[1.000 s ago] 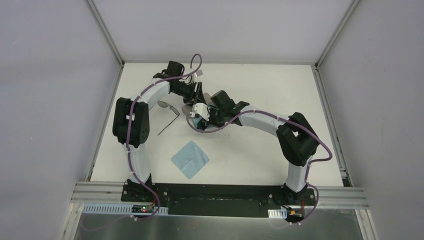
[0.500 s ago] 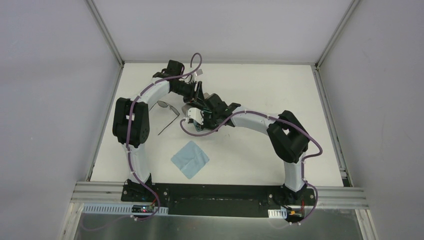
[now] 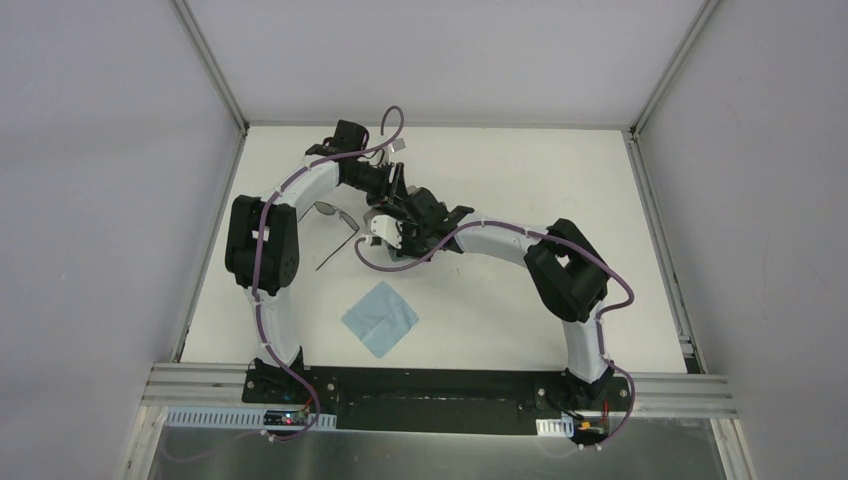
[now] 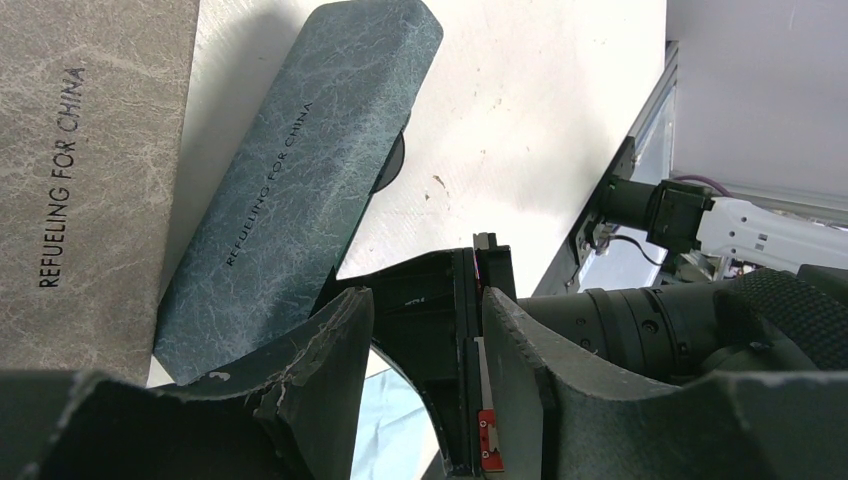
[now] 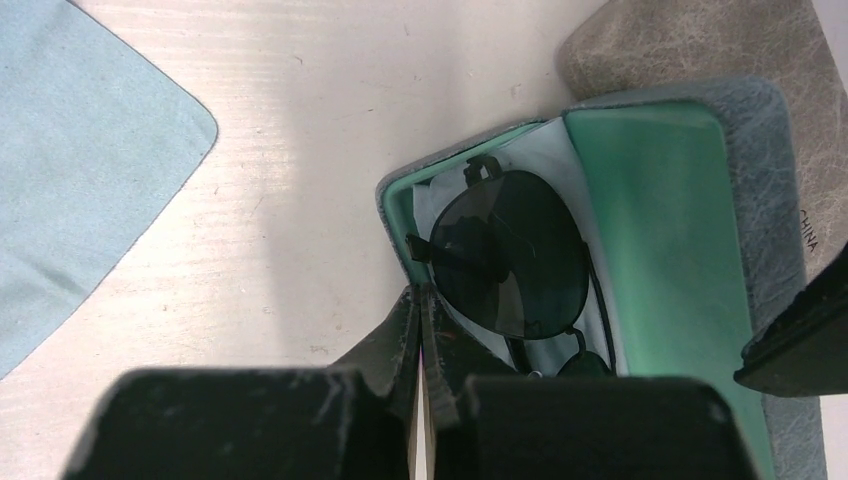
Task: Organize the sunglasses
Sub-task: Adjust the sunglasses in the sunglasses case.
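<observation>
Right hand (image 5: 420, 300) further left; two pairs of sunglasses (image 5: 510, 255) (image 3: 335, 213), two cases (image 4: 300, 170) (image 4: 80, 170).

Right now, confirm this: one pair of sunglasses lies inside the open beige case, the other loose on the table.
Not quite. The right wrist view shows the sunglasses inside the open blue case, green-lined; the beige case sits beside it. The other pair does lie loose on the table.
</observation>
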Available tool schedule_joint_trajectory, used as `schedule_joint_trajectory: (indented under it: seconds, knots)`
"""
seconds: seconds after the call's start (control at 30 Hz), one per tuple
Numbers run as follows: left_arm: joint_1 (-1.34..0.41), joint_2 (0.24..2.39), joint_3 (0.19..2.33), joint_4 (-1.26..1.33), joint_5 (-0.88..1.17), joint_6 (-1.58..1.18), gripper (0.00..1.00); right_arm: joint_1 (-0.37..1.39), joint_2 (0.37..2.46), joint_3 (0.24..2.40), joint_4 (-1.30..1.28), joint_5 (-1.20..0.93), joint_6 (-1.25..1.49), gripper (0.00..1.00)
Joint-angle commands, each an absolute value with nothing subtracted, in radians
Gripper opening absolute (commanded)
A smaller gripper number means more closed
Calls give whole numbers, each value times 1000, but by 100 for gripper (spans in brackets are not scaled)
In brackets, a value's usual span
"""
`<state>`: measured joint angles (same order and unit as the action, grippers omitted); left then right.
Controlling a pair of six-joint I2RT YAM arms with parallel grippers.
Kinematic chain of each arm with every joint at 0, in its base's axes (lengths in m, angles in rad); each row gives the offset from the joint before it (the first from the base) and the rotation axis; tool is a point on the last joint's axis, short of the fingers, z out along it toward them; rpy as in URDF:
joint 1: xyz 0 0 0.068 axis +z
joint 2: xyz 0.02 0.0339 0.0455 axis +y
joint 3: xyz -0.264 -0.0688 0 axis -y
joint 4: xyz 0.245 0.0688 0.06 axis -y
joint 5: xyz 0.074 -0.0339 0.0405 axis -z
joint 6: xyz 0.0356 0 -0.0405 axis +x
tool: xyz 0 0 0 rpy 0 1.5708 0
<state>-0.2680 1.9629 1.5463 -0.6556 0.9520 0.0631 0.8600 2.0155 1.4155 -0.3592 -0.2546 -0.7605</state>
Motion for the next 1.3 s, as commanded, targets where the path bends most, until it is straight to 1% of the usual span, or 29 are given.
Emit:
schedule_joint_trajectory:
  seconds: [0.0,0.37,0.53,0.73,0.93,1.13,1.17,1.2,1.27]
  knots:
    - [-273,1962,1586,-640,969,80,46,857,1997,1443,-339,-249,-773,0]
    - [-273,1978,1601,-635,978,73,46,855,1880,1410,-424,-305,-787,0]
    - [-273,1975,1600,-635,984,70,46,836,1827,1393,-505,-360,-818,0]
    - [-278,1943,1577,-632,1033,65,37,773,1679,1314,-552,-392,-792,0]
    - [-301,1927,1539,-628,1012,79,33,663,1573,1222,-551,-401,-741,1]
    - [-330,1928,1548,-631,967,104,29,617,1528,1160,-546,-393,-715,0]
    - [-332,1927,1561,-632,962,106,30,612,1524,1156,-543,-393,-708,1]
    - [-331,1926,1586,-637,946,110,32,607,1520,1153,-538,-391,-698,1]
    - [-330,1926,1648,-656,883,136,46,592,1520,1151,-534,-405,-673,3]
